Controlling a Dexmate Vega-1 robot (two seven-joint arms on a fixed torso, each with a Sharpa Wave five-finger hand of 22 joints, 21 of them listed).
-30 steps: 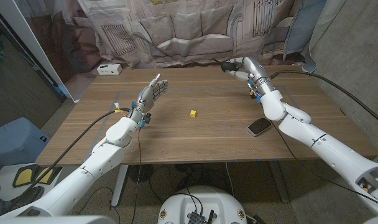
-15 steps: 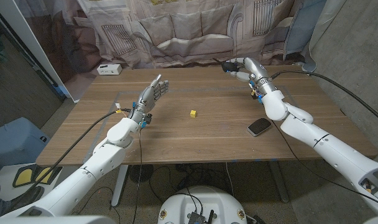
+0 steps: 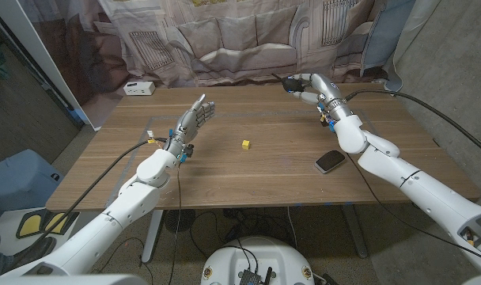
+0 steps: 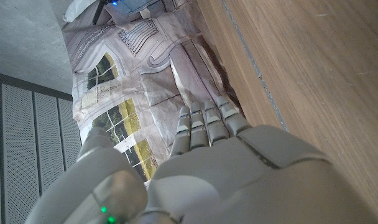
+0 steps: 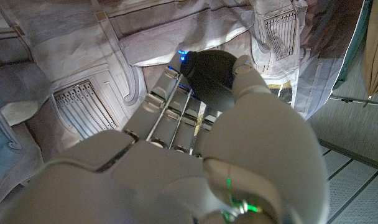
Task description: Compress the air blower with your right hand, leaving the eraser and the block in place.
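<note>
The right hand point(image 5: 195, 155) held the air blower point(image 5: 215, 73) between thumb and fingers; squeezing the bulb evenly seemed advisable. The left hand point(image 3: 190, 123) stood open, holding nothing.

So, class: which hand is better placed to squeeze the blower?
Right. The right hand already grips the blower at the far edge; the left hand stands open, far away.

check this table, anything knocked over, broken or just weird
Nothing stands out. The right hand holds the black air blower at the far edge of the table. The yellow block sits mid-table and the dark eraser lies flat near the right arm. The left hand holds nothing, fingers apart.
</note>
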